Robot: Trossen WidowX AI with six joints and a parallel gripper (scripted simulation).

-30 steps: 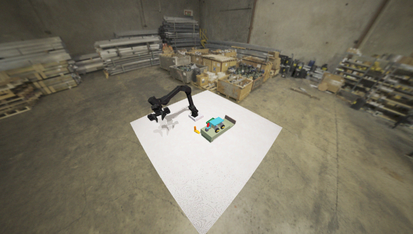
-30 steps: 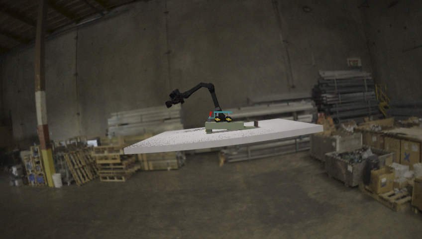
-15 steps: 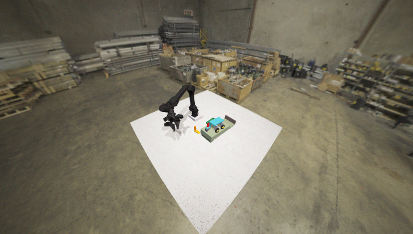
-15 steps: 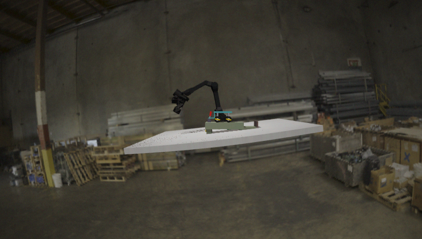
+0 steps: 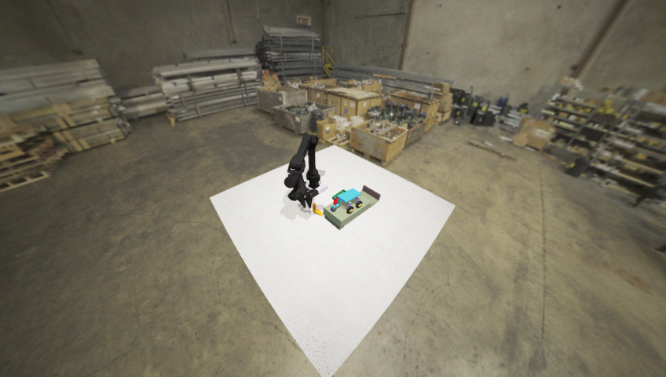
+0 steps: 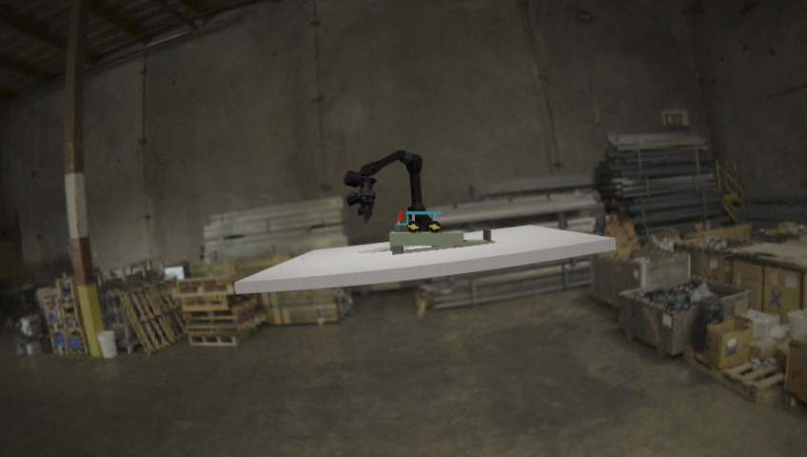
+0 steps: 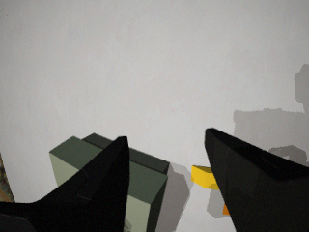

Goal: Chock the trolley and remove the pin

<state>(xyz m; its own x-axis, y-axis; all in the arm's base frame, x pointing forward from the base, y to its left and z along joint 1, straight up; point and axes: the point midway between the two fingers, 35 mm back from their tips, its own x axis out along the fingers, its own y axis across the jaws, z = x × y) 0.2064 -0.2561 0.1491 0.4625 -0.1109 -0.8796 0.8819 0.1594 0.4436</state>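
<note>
A: Looking at the top view, where is the chock [image 5: 317, 210] seen?

B: It is seen just left of centre, on the white table [image 5: 327, 289], beside the near-left end of the ramp [image 5: 343, 217] and apart from the trolley [image 5: 348, 199]. In the wrist view a yellow piece of it [image 7: 205, 176] is shown low in the frame, beside the right finger [image 7: 258, 200].

A: And the gripper [image 5: 308, 203]?

B: It is pointed downward above the table, just left of the chock. Its fingers are held partly apart, with nothing gripped between them.

A: Is the trolley held in place?

B: It is seen on the ramp at the centre of the exterior view [image 6: 423, 220], with the red stop pin [image 6: 400, 216] standing at its left end. The green tray [image 5: 340, 192] is glimpsed behind the trolley in the top view.

A: Can any writing be read?

B: No label can be read; a sign high on the back wall [image 5: 303, 20] is too blurred to be made out.
</note>
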